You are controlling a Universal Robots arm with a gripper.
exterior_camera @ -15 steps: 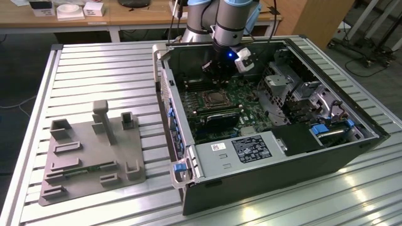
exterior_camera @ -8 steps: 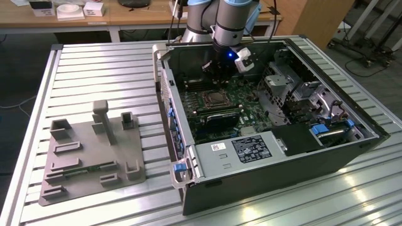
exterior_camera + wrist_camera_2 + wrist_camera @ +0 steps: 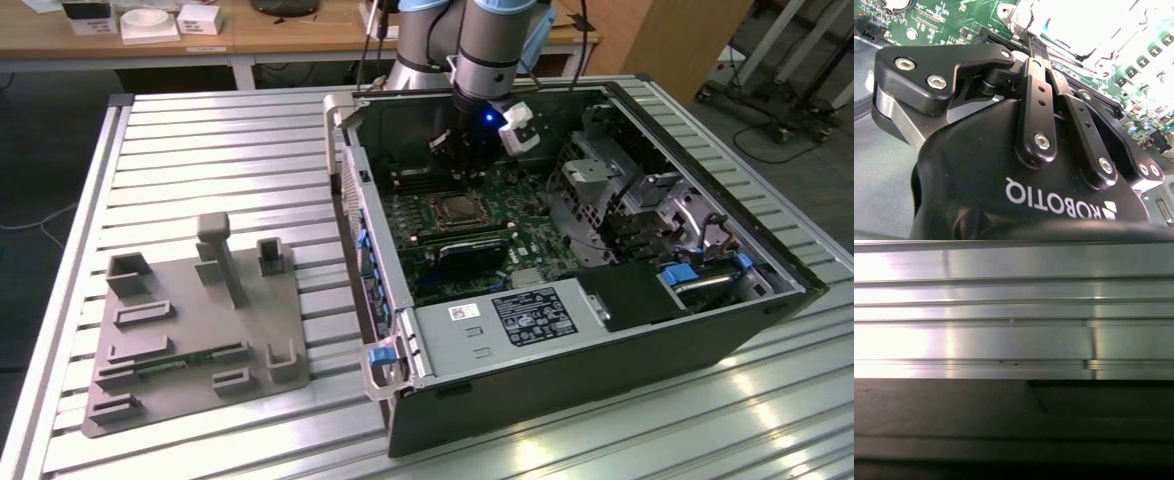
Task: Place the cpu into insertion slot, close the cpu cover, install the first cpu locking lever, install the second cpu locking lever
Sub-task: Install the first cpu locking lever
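grey fixture point(image 3: 200, 330) lies nearest, left of the open case point(image 3: 561, 330). gripper point(image 3: 465, 158) hangs inside the case's far end, just beyond the slot point(image 3: 457, 210), which lies on its near side. cpu seemingly seated there; cover unclear. fingers' spread: none, fully shut.

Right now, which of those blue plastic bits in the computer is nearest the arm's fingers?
The blue strip on the case wall at the exterior view's left; the front latch and the drive-bay clip lie farther from the gripper.
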